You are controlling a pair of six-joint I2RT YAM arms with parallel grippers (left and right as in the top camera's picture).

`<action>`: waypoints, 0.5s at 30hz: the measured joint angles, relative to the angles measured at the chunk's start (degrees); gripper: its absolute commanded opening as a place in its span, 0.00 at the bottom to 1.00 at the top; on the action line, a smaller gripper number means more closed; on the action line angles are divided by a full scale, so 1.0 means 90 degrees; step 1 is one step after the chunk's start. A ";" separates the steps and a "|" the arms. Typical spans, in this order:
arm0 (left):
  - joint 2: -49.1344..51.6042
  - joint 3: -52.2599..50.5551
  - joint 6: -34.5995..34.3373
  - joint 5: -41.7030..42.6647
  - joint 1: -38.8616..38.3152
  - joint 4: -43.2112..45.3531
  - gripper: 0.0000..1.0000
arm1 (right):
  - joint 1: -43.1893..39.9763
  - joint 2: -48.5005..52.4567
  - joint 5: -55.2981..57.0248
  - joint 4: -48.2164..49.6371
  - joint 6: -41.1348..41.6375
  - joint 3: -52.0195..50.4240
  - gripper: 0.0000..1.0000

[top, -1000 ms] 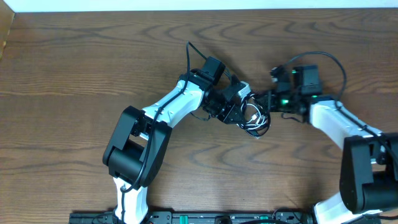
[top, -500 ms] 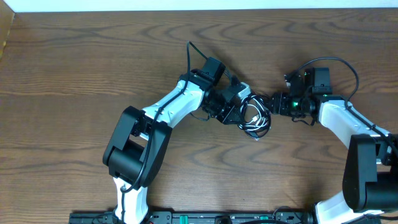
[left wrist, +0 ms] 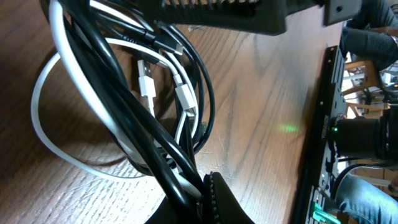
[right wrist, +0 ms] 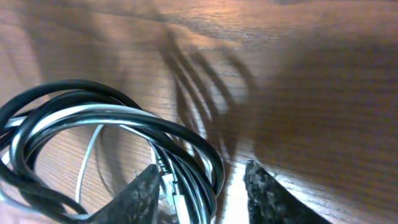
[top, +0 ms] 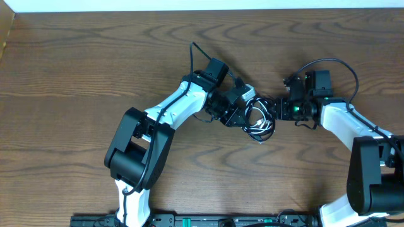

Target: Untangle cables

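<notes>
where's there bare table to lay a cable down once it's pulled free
Bare table: left of the left arm, along the far edge, and at the front between it and the right arm. Crowded: the middle, where the left pincer grips the cables and the right pincer stands open at their edge.

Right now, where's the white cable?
Overhead, just right of centre: the white cable loops through the black cables, held by the left gripper, beside the right gripper.
</notes>
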 measured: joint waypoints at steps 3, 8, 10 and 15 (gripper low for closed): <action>0.0000 0.0000 0.0002 0.0085 0.0000 -0.0002 0.08 | 0.0000 0.0000 0.0000 0.0102 -0.0041 -0.0012 0.32; 0.0000 0.0000 0.0046 0.0316 0.0000 -0.0012 0.08 | 0.0000 0.0029 0.0000 0.0282 -0.0051 -0.0012 0.33; 0.0000 0.0000 0.0090 0.0369 0.0000 -0.0012 0.07 | 0.0000 0.0097 0.0000 0.0330 -0.0056 -0.0012 0.34; 0.0000 0.0000 0.0117 0.0440 0.0000 -0.0012 0.08 | 0.0005 0.0304 0.0000 0.0355 -0.0075 -0.0012 0.37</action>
